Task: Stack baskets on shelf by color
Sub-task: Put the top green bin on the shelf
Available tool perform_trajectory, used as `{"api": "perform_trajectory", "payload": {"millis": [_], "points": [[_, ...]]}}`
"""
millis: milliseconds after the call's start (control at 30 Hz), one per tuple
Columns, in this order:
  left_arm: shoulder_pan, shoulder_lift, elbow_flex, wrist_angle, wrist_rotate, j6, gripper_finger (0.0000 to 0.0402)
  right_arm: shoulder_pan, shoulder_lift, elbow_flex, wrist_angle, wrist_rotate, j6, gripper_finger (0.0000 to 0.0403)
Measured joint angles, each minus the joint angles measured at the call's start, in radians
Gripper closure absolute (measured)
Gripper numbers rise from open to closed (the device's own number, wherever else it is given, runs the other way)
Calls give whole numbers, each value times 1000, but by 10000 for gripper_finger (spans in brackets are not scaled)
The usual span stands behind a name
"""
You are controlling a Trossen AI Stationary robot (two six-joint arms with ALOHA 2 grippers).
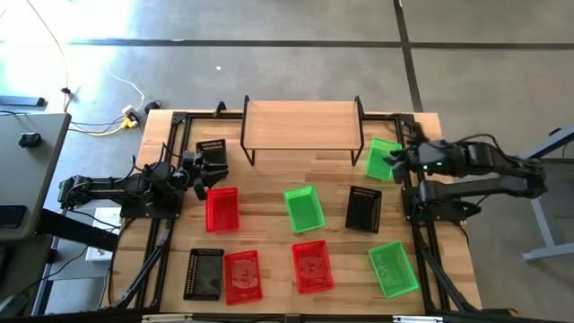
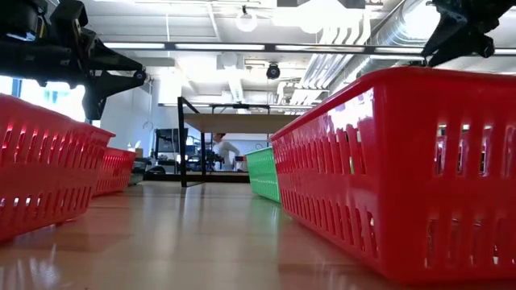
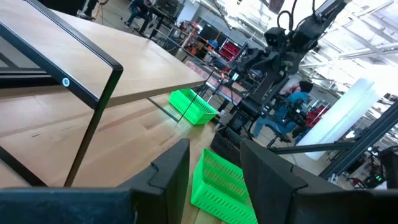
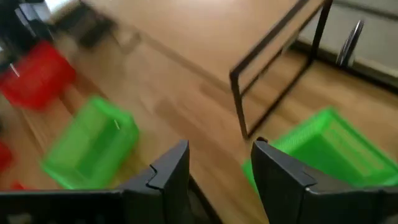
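Observation:
The shelf (image 1: 300, 123) stands at the table's far middle with nothing on its plank top. Nine baskets lie on the table: black (image 1: 213, 152), red (image 1: 222, 208), green (image 1: 303, 208), black (image 1: 363, 208), green (image 1: 384, 159), and along the near edge black (image 1: 204, 274), red (image 1: 242, 275), red (image 1: 312, 266) and green (image 1: 393, 268). My left gripper (image 1: 215, 175) is open and empty, raised beside the far-left black basket. My right gripper (image 1: 393, 163) is open and empty above the far-right green basket (image 4: 336, 149).
The shelf's black legs (image 4: 280, 74) stand close to the right gripper. Black frame rails run along the table's left and right sides (image 1: 166, 224). Bare wood lies between the shelf and the middle row of baskets (image 1: 296, 170).

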Motion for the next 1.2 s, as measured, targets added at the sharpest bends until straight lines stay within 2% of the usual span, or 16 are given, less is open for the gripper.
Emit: {"api": "perform_trajectory", "payload": {"millis": [267,600,1200], "points": [[0,0,0,0,0,0,268,0,225,27,-125,-76,22,240],[0,0,0,0,1,0,268,0,431,27,-137,-71,63,194],[0,0,0,0,1,0,268,0,741,26,-144,-33,64,210]]}}
